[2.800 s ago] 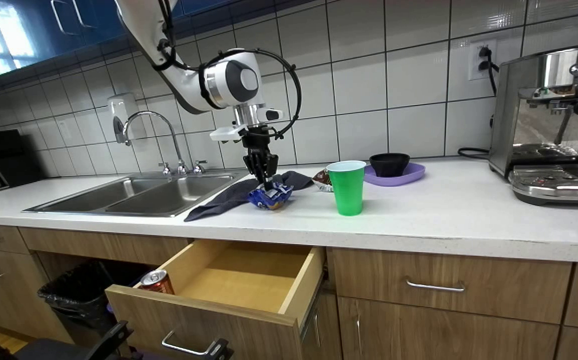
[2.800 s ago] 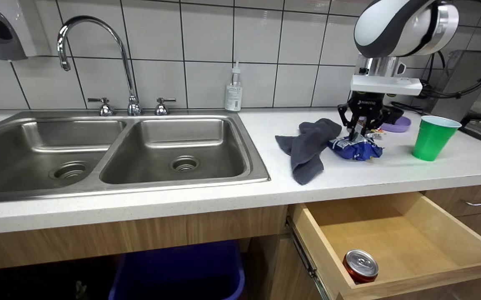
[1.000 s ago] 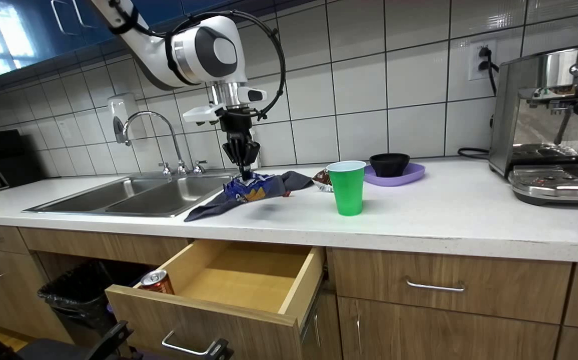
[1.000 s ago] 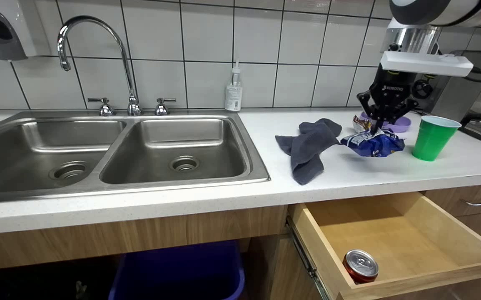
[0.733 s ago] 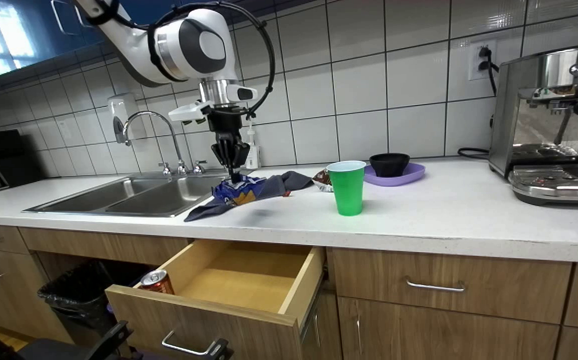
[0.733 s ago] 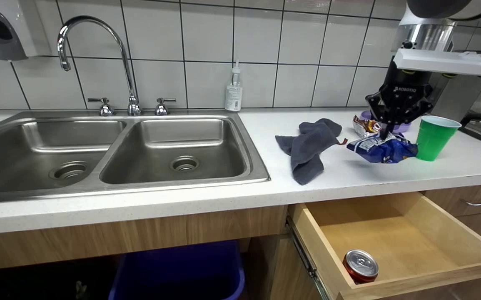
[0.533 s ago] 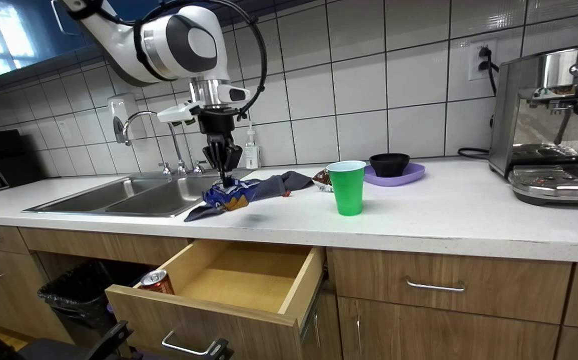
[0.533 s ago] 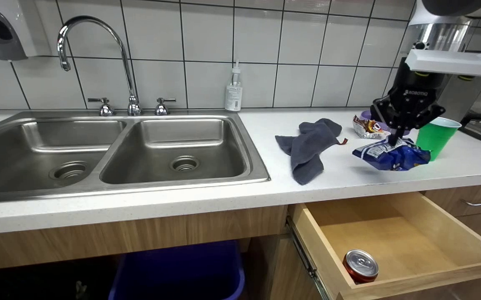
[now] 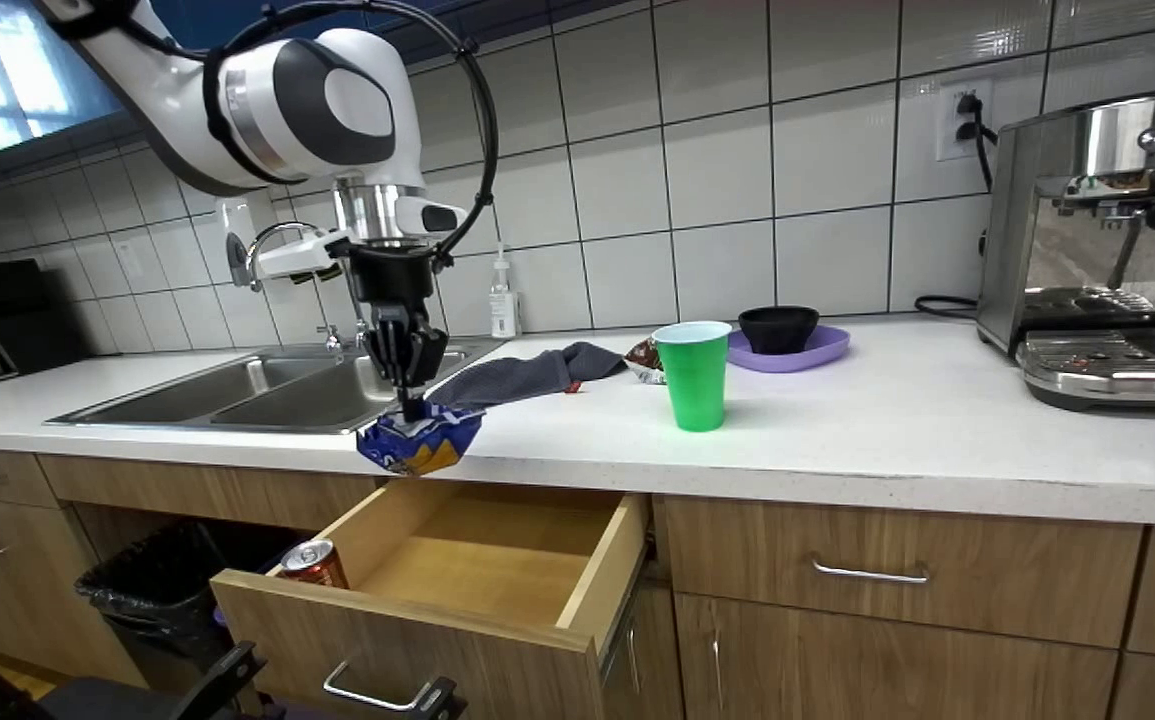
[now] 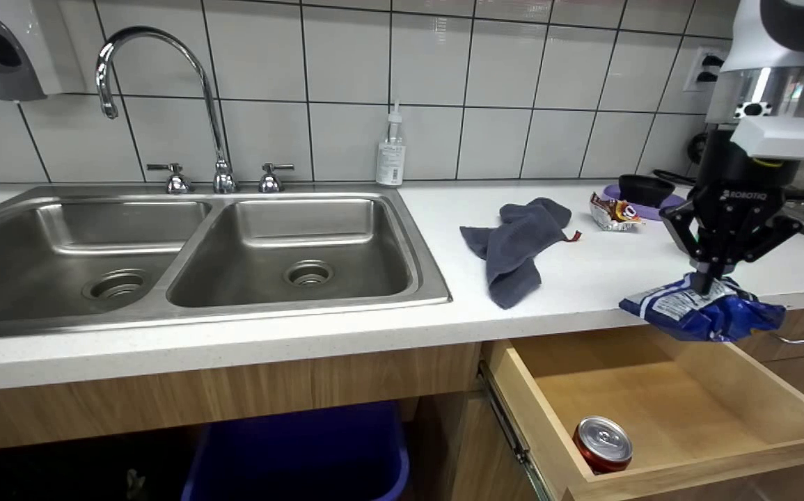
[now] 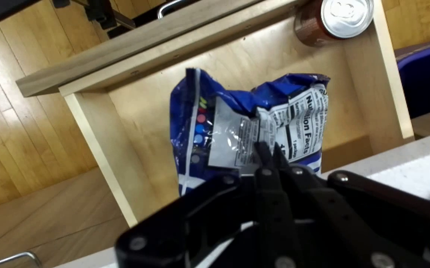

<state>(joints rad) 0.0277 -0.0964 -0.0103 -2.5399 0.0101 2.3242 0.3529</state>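
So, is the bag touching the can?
Apart: in the wrist view, drawer floor shows plainly between the bag and the can.

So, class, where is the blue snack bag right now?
In an exterior view, the blue snack bag hangs at the right, pinched in the gripper over the open drawer, right of the gray cloth.

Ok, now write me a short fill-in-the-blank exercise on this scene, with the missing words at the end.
The gripper holds a blue bag, whose label reads "Nutrition ____" in the wrist view.
A red can stands inside the open ____.
The black bowl rests on a ____ plate.
The cup on the counter is ____ on the outside.

Missing words: Facts; drawer; purple; green.
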